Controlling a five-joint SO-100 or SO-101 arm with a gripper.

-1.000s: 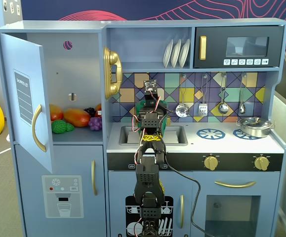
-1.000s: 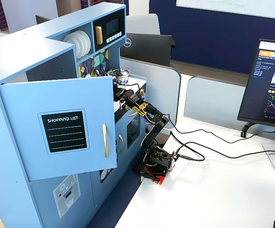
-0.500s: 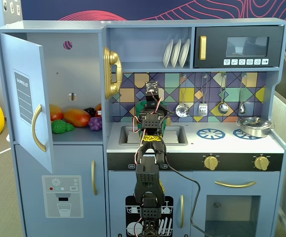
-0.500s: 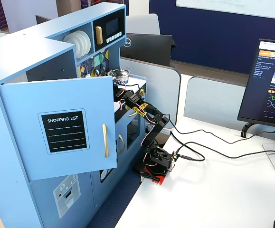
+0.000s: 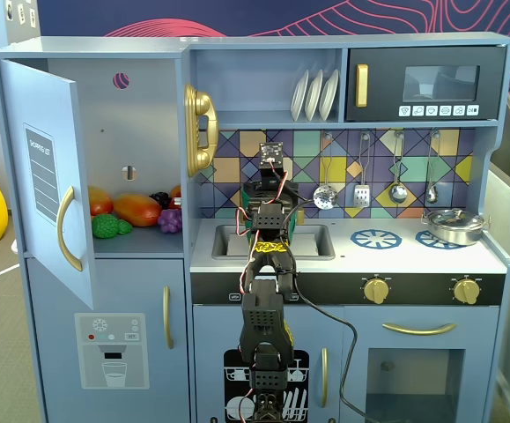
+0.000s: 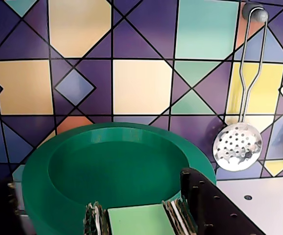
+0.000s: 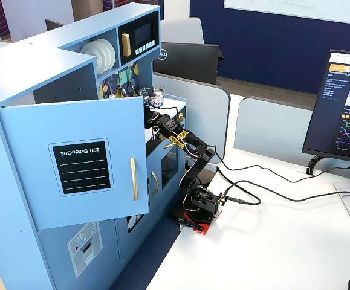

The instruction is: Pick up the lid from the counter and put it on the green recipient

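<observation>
Pincer [image 6: 134,220]: seen in the wrist view at the bottom edge, just above the near rim of the green recipient [image 6: 43,186]. A pale green flat piece sat between two ribbed pads [image 6: 93,221], with a black perforated finger rising at the right. Whether that piece was part of the lid, and how far the jaws stood apart, could not be told.

Arm [image 5: 263,300]: in a fixed view from the front, rose from its base at the lower cabinet, ran near-vertical up past the counter's front edge [image 5: 325,264], then leaned forward over the sink [image 5: 312,240]; wrist camera uppermost, facing the tiled backsplash [image 5: 237,167]. In the fixed view from the side, the arm [image 7: 190,151] reached from its base on the white desk [image 7: 271,241] in a bent arc toward the toy kitchen's counter, its tip hidden behind the open door [image 7: 72,163].

Green recipient: stood in the sink, in front of the backsplash, directly below the wrist; covered by its green lid, the recessed top visible. In the front fixed view it was almost wholly hidden by the arm.

Other items:
- slotted spoon [image 6: 237,147], hanging on the backsplash to the right of the recipient in the wrist view.
- steel pan [image 5: 453,226], on the right burner near the counter's right edge.
- toy fruit [image 5: 136,210], on the shelf behind the open door.
</observation>
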